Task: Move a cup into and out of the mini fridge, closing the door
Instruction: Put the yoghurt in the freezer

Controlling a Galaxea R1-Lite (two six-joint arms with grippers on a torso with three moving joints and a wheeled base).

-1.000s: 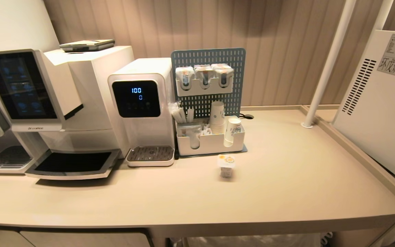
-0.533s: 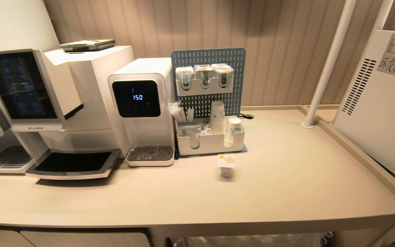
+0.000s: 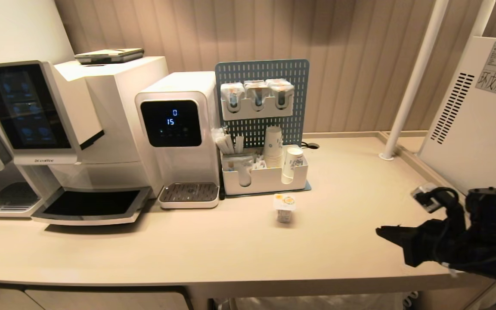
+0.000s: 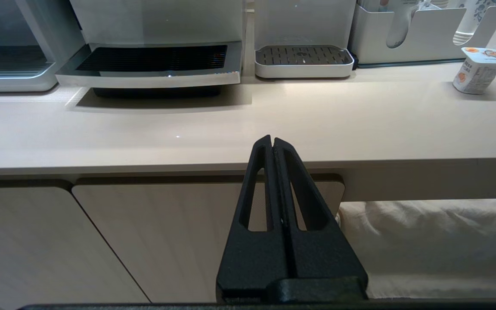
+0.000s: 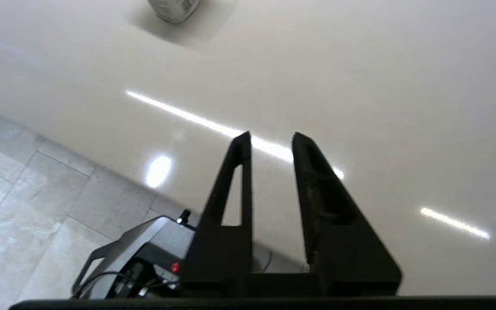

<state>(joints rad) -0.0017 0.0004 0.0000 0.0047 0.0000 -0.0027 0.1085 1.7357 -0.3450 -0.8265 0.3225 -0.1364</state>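
Fridge (image 3: 476,125) showed only in part: its white vented side and warning sticker stood at the counter's right end, cut off by the head view's edge, and its door and front were out of sight, so I could not tell whether the door stood open or closed. The box stood upright, taller than wide as far as it showed, its vented side turned toward the counter (image 3: 230,249). The cup (image 3: 285,208) stood upright on the counter, lid up, its printing too small to read; it was well ahead of the right gripper's (image 3: 381,232) fingertips and to their left, just in front of the white caddy (image 3: 265,178). In the right wrist view only the cup's (image 5: 174,8) lower part showed, cut off at the frame edge, far beyond the fingers (image 5: 239,172), which stood narrowly apart with bare counter visible between them and nothing held. That gripper hung over the counter's front right corner, fingers pointing toward the cup, with the fridge behind and beside its wrist; much of the arm ran out of frame. The left gripper (image 4: 272,140) was outside the head view; its own view showed the fingers pressed together on nothing, below the counter's front edge, before a cabinet door (image 4: 166,232), with the cup (image 4: 478,71) far ahead and off to their right, near the white caddy.
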